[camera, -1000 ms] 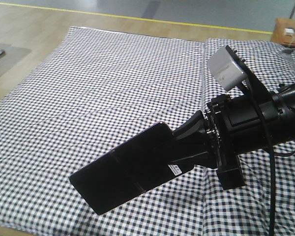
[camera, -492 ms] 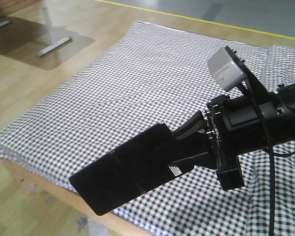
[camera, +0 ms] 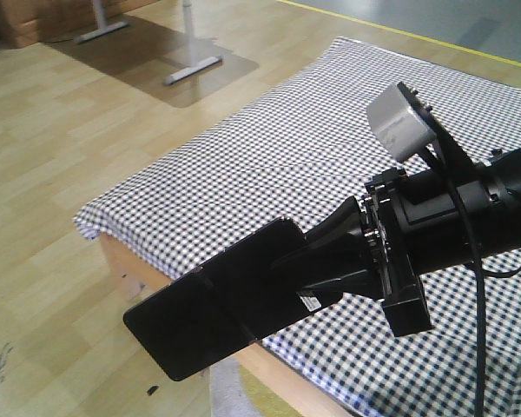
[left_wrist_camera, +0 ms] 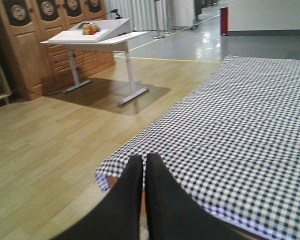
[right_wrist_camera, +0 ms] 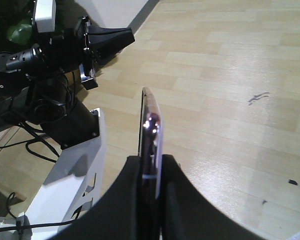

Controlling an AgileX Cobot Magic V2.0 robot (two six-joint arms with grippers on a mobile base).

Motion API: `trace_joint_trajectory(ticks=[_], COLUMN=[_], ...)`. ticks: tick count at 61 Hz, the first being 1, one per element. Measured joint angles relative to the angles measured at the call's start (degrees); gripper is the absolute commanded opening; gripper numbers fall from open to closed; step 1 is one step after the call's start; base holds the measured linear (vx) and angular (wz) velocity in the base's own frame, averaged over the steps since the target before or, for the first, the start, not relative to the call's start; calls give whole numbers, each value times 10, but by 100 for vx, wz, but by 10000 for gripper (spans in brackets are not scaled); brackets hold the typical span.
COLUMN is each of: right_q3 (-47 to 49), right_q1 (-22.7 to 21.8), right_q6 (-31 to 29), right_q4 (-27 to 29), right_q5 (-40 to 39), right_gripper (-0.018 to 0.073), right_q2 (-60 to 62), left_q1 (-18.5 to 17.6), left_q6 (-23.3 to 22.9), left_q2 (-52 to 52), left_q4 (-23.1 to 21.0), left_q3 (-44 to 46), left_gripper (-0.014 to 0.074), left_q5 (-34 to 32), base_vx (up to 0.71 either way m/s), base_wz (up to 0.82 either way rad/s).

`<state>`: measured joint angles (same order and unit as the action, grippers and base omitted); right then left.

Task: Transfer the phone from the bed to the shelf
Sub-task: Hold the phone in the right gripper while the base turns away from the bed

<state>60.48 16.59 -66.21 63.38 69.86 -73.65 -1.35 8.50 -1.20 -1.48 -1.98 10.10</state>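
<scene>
**Operator:** Where is the phone?

**Spotter:** Your right fingers [right_wrist_camera: 179, 202] are clamped on the phone [camera: 217, 313] near one end. Most of it juts out past them, hanging in the air over the corner of the bed [camera: 269, 165] and the wooden floor [camera: 52, 200]

**Operator:** And my other arm?

**Spotter:** Your left fingers [left_wrist_camera: 127, 200] are pressed together with nothing between them, pointing out across the checked cloth

**Operator:** So what am I doing now?

**Spotter:** I judge this to be the carry. The shelf shows in no view, so you must find it first

**Operator:** How do I do it well?

**Spotter:** You hold a glossy slab by a short stretch, so it may swivel or slide. Travel smoothly, spare it any sharp wrist turns, and keep the free end clear of furniture. At the shelf, lead with the free end, lower until the underside rests on the board, and only then let your fingers part
</scene>
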Motion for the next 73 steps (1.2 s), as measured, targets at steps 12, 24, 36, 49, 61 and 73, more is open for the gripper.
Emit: trace_joint_trajectory(ticks=[12, 24, 36, 49, 61, 73], right_q3=[0, 0, 0, 0, 0, 0], right_q1=[0, 0, 0, 0, 0, 0], right_q6=[0, 0, 0, 0, 0, 0], right_q4=[-1, -1, -1, -1, -2, -2], right_q5=[0, 0, 0, 0, 0, 0], right_gripper=[-2, -2, -2, -2, -2, -2], right_q2=[0, 0, 0, 0, 0, 1], left_q1=[0, 0, 0, 0, 0, 0], left_q6=[0, 0, 0, 0, 0, 0], left_q2=[0, 0, 0, 0, 0, 0], left_q4=[0, 0, 0, 0, 0, 0], left_q3=[0, 0, 0, 0, 0, 0], left_gripper=[1, 1, 1, 1, 1, 1], left_q5=[0, 0, 0, 0, 0, 0], base_vx=[-10, -10, -11, -13, -15, -17], base_wz=[38, 40, 44, 50, 58, 64])
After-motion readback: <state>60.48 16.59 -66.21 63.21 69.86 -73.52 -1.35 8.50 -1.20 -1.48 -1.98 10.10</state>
